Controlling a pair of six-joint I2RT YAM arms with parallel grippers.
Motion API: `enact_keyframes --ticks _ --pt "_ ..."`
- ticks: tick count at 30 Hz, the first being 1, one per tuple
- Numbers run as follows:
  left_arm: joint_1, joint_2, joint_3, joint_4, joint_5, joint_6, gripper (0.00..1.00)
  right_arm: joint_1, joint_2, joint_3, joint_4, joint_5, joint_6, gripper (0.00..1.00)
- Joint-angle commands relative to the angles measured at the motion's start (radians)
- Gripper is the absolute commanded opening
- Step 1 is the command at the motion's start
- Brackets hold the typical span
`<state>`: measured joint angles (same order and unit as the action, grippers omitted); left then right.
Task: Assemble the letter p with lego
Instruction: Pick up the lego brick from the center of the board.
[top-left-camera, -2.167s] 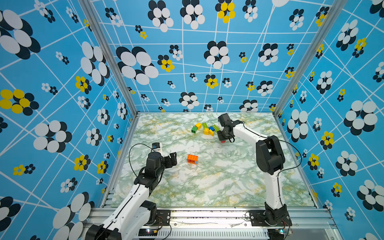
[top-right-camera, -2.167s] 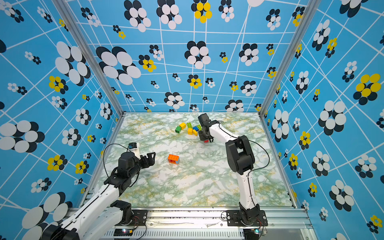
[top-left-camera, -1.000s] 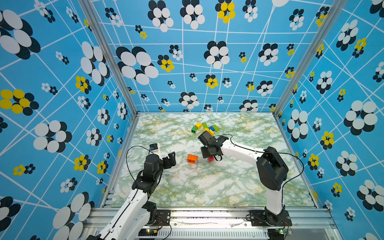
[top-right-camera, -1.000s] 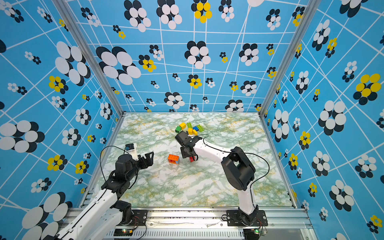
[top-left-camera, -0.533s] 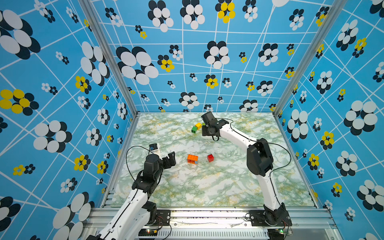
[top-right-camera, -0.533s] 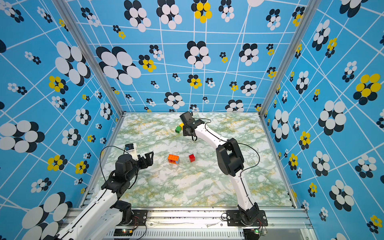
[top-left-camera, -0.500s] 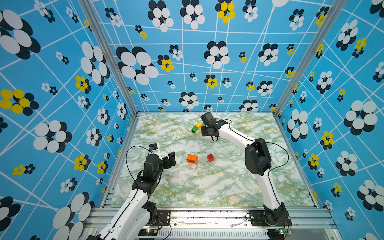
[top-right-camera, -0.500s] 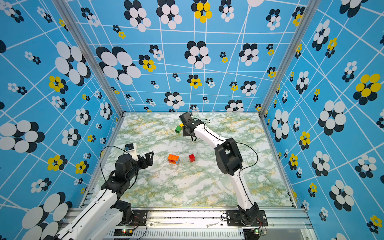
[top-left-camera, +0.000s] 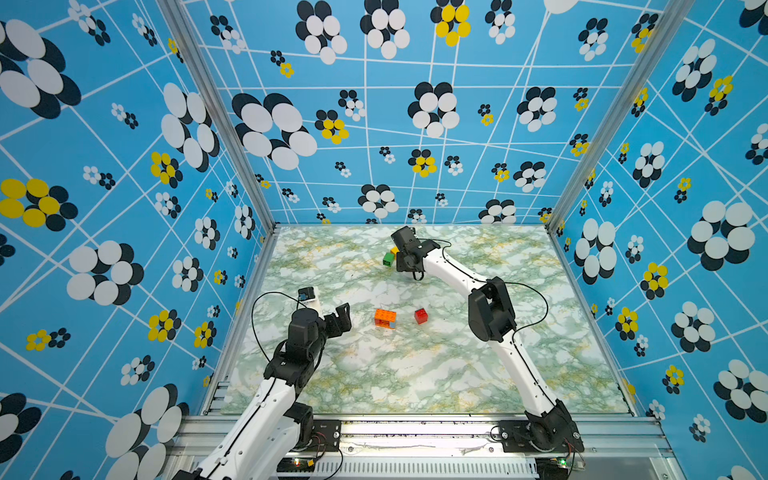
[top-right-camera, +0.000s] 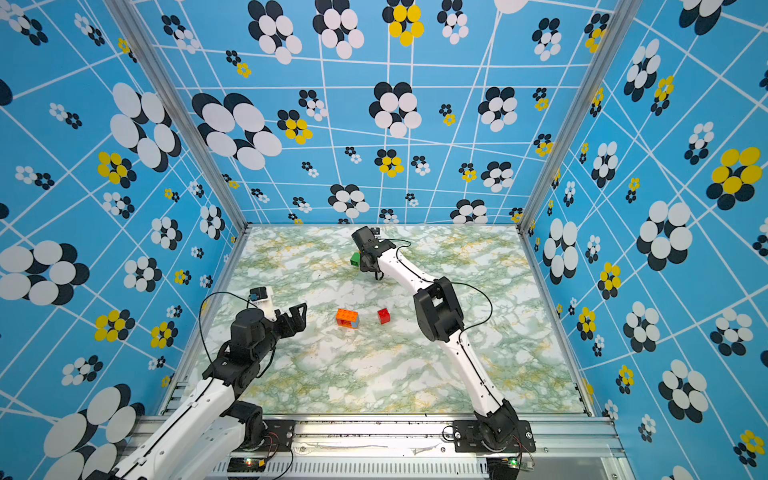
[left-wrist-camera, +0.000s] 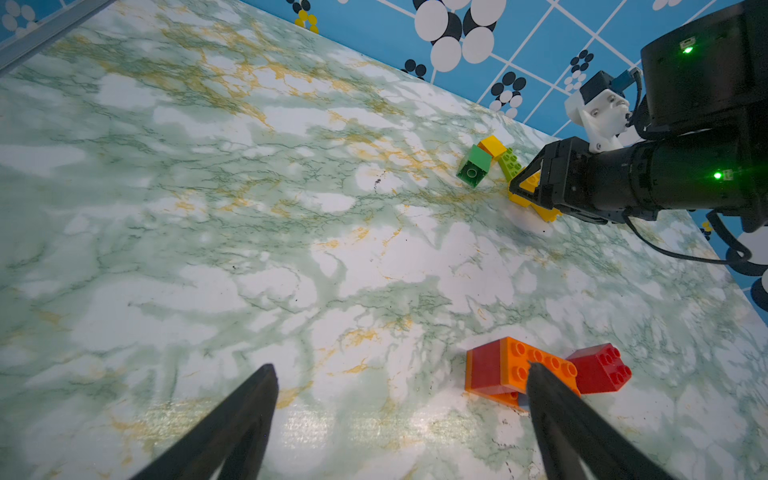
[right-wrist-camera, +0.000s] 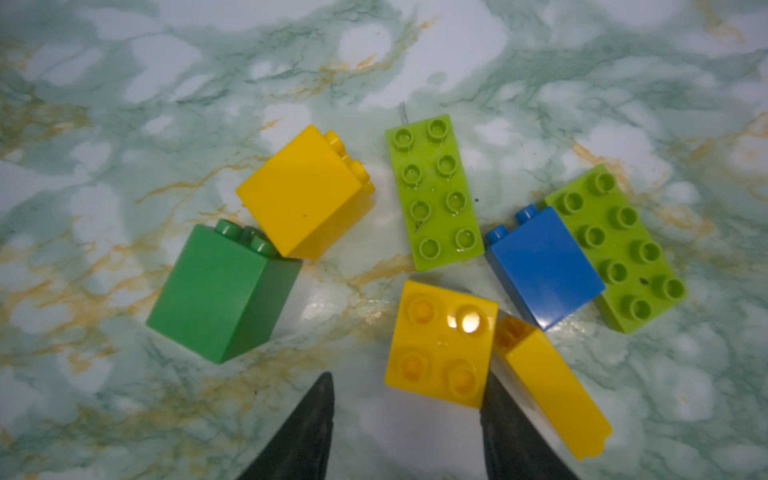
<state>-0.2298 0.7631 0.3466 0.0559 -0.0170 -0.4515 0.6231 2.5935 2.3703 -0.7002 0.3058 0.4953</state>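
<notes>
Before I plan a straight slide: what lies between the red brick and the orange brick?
Only bare marble tabletop lies between red brick and orange brick, in both top views.

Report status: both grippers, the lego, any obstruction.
Left gripper open, empty, by orange brick. Right gripper open over the pile, straddling upright yellow square brick, not closed. Oblong yellow brick crowds one finger.

A robot lab test cell. Aluminium posts (top-left-camera: 216, 120) frame three walls (top-left-camera: 415, 124) papered in blue with white grid lines and black, white and yellow flower dots, closing in a marble-print table (top-left-camera: 415, 365). Two white-and-black arms (top-right-camera: 453, 332) are bolted to a metal rail (top-left-camera: 415, 432) at the front edge, with loose cables and lit circuit boards beside their bases.
</notes>
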Motion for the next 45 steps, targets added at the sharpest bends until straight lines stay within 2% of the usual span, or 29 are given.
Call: enact_keyframes --ticks 1,7,12,19,25,28,35,38,45 --pt "0.006 -0.014 -0.017 0.01 -0.021 -0.001 0.95 -0.013 0.051 0.073 -0.057 0.029 0.024 0.56" --pt "0.006 -0.013 -0.018 0.013 -0.023 0.0 0.95 -0.017 0.124 0.193 -0.096 0.058 0.007 0.54" --pt "0.006 -0.013 -0.019 0.015 -0.024 0.002 0.95 -0.026 0.153 0.22 -0.088 0.061 0.003 0.49" --pt "0.006 -0.011 -0.02 0.019 -0.024 0.002 0.95 -0.03 0.155 0.236 -0.084 0.064 -0.022 0.32" --pt "0.006 -0.008 -0.02 0.021 -0.024 0.001 0.95 -0.023 0.067 0.18 -0.1 0.043 -0.055 0.21" --pt "0.006 0.0 -0.019 0.025 -0.018 0.002 0.95 -0.006 -0.048 0.052 -0.068 0.017 -0.097 0.18" --pt "0.006 0.025 -0.012 0.032 0.0 0.001 0.95 0.038 -0.4 -0.455 0.097 -0.044 -0.155 0.18" --pt "0.006 0.024 -0.012 0.034 0.0 -0.001 0.95 0.057 -0.526 -0.615 0.126 -0.055 -0.156 0.18" --pt "0.007 0.022 -0.014 0.033 -0.004 0.0 0.96 0.13 -0.695 -0.922 0.19 -0.093 -0.141 0.16"
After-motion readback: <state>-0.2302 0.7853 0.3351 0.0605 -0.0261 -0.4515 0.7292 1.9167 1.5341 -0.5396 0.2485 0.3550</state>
